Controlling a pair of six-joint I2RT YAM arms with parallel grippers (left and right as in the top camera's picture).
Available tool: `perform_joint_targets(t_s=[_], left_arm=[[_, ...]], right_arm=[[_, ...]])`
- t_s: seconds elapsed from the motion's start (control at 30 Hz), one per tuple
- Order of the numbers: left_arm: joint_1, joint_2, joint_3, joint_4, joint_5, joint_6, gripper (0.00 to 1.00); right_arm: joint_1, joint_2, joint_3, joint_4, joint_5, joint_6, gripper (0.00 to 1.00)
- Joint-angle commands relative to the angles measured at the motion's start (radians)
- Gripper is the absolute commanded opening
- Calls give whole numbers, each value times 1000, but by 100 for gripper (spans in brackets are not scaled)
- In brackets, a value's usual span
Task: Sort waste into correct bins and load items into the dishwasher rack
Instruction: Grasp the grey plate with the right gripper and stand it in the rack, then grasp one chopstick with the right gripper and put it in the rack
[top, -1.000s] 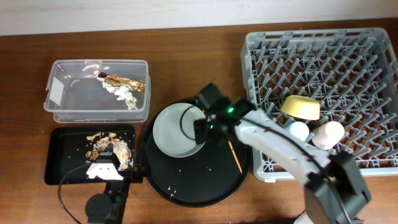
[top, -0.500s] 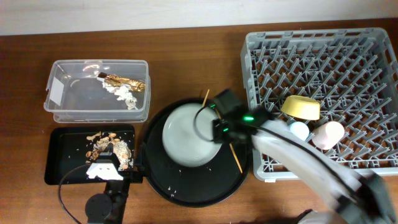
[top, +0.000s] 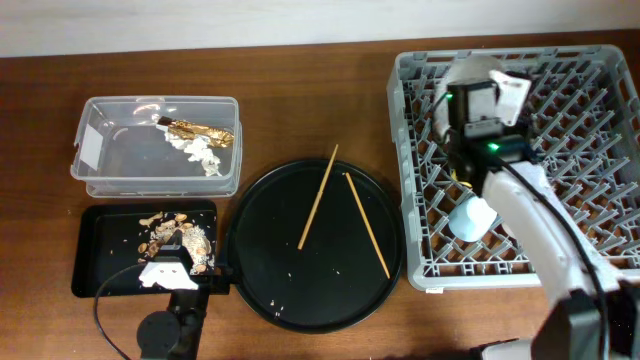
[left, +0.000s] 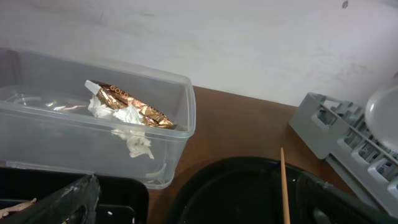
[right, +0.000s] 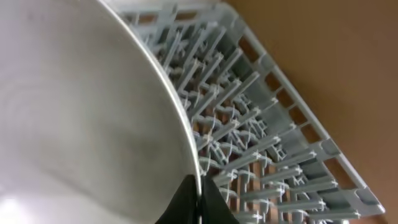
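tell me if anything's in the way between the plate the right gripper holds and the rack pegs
Nothing visible does. The right gripper pinches the grey plate by its rim above bare pegs of the dishwasher rack. The blue cup sits nearer the rack's front edge, clear of the plate.

Dense rack pegs (right: 249, 143) beside plate (right: 74, 118)

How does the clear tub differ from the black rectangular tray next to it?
The tub is clear and deep; the tray is black and shallow. The tub holds a gold foil wrapper and white tissue; the tray holds brown scraps and small whitish bits. The tub sits farther from the robot than the tray. Both are rectangular and hold waste.
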Motion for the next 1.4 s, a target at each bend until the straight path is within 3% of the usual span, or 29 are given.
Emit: perform_joint_targets(t_s=[0.0, 0.13, 0.27, 0.33, 0.47, 0.6, 0.67, 0.73, 0.8, 0.87, 0.9, 1.1, 1.13, 1.17, 1.23, 1.37], left_arm=[[4, -6, -8, 0, 3, 15, 99], [4, -6, -8, 0, 3, 15, 99], [4, -6, -8, 0, 3, 15, 99], [4, -6, -8, 0, 3, 15, 99], [4, -6, -8, 0, 3, 15, 99], [4, -6, -8, 0, 3, 16, 99], [4, -6, -8, 0, 3, 15, 99], [4, -6, -8, 0, 3, 15, 99], [4, -6, -8, 0, 3, 15, 99], [4, -6, -8, 0, 3, 15, 99], [4, -6, -8, 0, 3, 16, 99], [4, -6, -8, 0, 3, 15, 99], [4, -6, -8, 0, 3, 15, 99], [4, -6, -8, 0, 3, 15, 99], [4, -6, -8, 0, 3, 15, 99], [4, -6, -8, 0, 3, 15, 99]], right_arm=[[88, 27, 2, -37, 19, -11, 4], [196, 26, 2, -171, 31, 47, 4], [199, 6, 14, -246, 33, 88, 4], [199, -24, 29, -304, -23, 88, 64], [199, -151, 170, -500, -357, 88, 67], [250, -237, 213, -582, -929, 88, 57], [331, -206, 178, -585, -996, 111, 56], [436, -138, 127, -556, -957, 175, 54], [511, -16, 94, -515, -767, 246, 55], [512, 79, 93, -486, -698, 245, 54], [498, 153, 93, -457, -687, 227, 49], [452, 410, 93, -442, -741, 117, 41], [452, 423, 92, -449, -742, 117, 35], [452, 421, 93, -455, -761, 116, 18], [454, 401, 93, -474, -767, 116, 4], [453, 250, 95, -525, -767, 117, 4]])
